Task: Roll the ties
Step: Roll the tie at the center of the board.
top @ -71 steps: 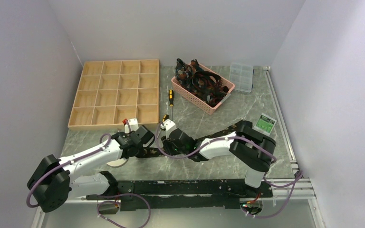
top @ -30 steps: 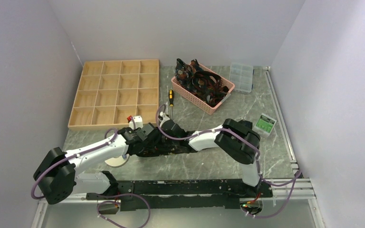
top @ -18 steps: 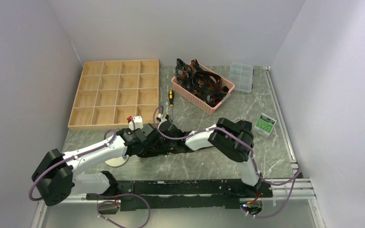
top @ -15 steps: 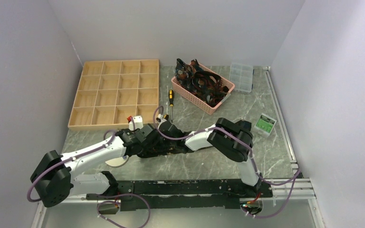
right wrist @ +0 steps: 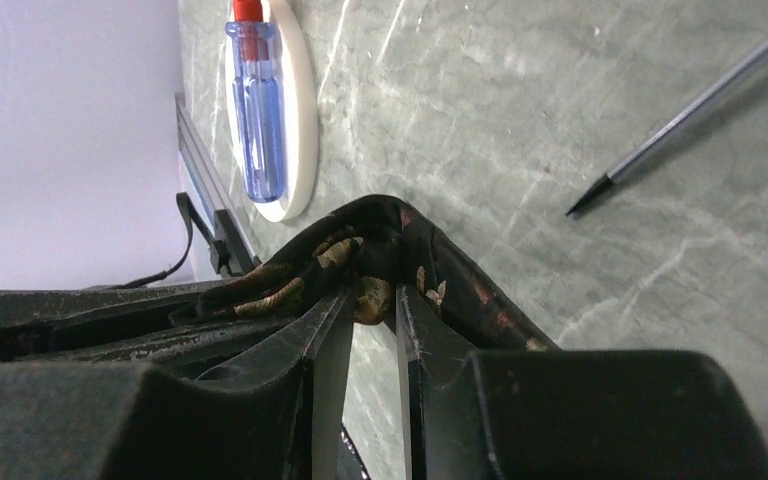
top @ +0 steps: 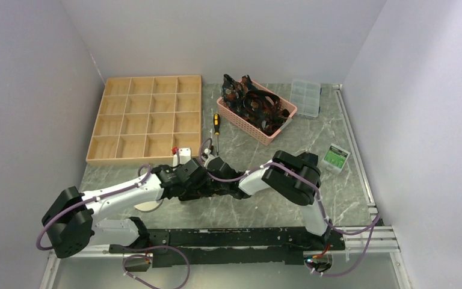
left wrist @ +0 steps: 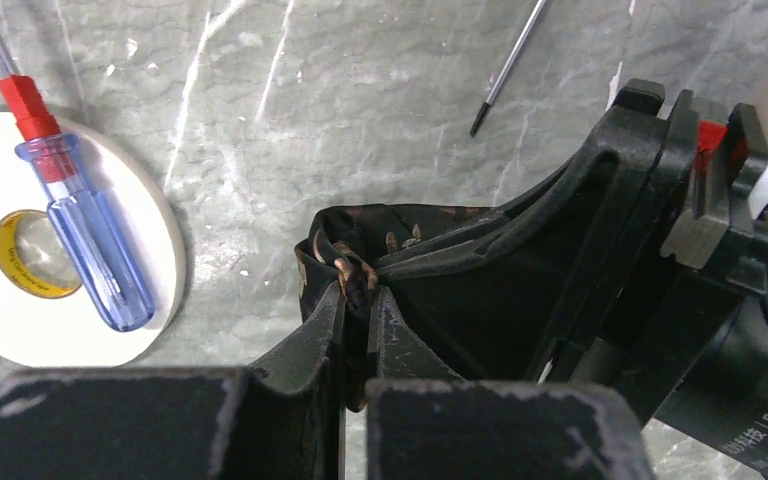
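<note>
Low in the middle of the overhead view, the left gripper (top: 191, 180) and the right gripper (top: 216, 179) meet tip to tip over the grey marbled table (top: 246, 150). The left is clamped on, and the right part open around, the same tie (left wrist: 332, 252), a black one with small tan-gold marks, bunched into a fold between them.

From the left wrist, the left fingers (left wrist: 320, 335) stand nearly closed at the bottom centre, with an edge of the fabric pinched in the narrow gap. The black body of the right gripper fills the right half of that frame. From the right wrist, the right fingers (right wrist: 425, 335) are part open, with a patterned bit of cloth between them, and the fold arches up just beyond their tips. How far the rest of the tie runs along the table is hidden under the arms.

At the left of the left-wrist frame lies a white disc (left wrist: 0, 330), and on it a blue-handled screwdriver (left wrist: 90, 250) with a red collar. A yellow tape ring (left wrist: 22, 255) sits beside the handle. A thin metal shaft (left wrist: 508, 68) points down from the top edge.

Higher in the overhead view, a wooden compartment tray (top: 144, 120) sits upper left. A pink basket (top: 274, 133), upper centre, holds other ties (top: 254, 102), with a yellow-and-black screwdriver (top: 216, 123) between tray and basket. A clear plastic box (top: 305, 96) and a green card (top: 336, 156) lie to the right.
</note>
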